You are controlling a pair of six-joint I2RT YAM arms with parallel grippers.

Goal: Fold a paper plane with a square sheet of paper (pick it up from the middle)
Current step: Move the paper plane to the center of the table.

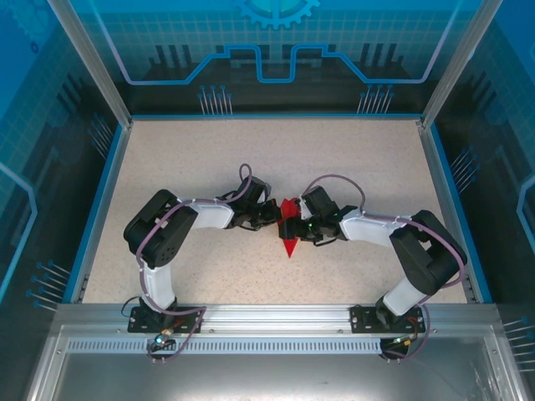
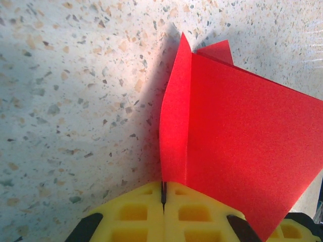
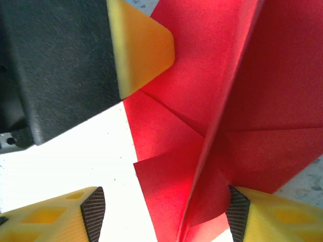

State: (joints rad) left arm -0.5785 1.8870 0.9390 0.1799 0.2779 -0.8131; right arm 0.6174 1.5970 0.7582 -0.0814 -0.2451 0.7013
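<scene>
Red paper is well past being a flat square. Between the two arms, about the middle of the desk [image 1: 209,150], sits a narrow folded dart, the paper plane [image 1: 289,244], with its sharp nose aimed at the near edge where the arm bases are bolted. In the right wrist view a raised centre ridge runs up through it, with diagonal creases and layered flaps spreading to either side, so I'd say the main folds are made. What looks left, to my eye, is tidying. The flaps stand loose rather than pressed flat, one panel curls up off the surface in the left wrist view, and the plane is not yet let go and laid down.

The left end effector [image 2: 163,197] has its yellow tips pinched tight together on an edge of the paper. The sheet rises straight out of the seam between them and fans away to the right. The right end effector [image 3: 161,219] stands wide, its two pads apart with the plane's ridge running between them. The ridge lies close against the right-hand pad, while a bright gap shows between the paper and the other pad. It straddles the plane without gripping it, just beside the left arm's tips.
</scene>
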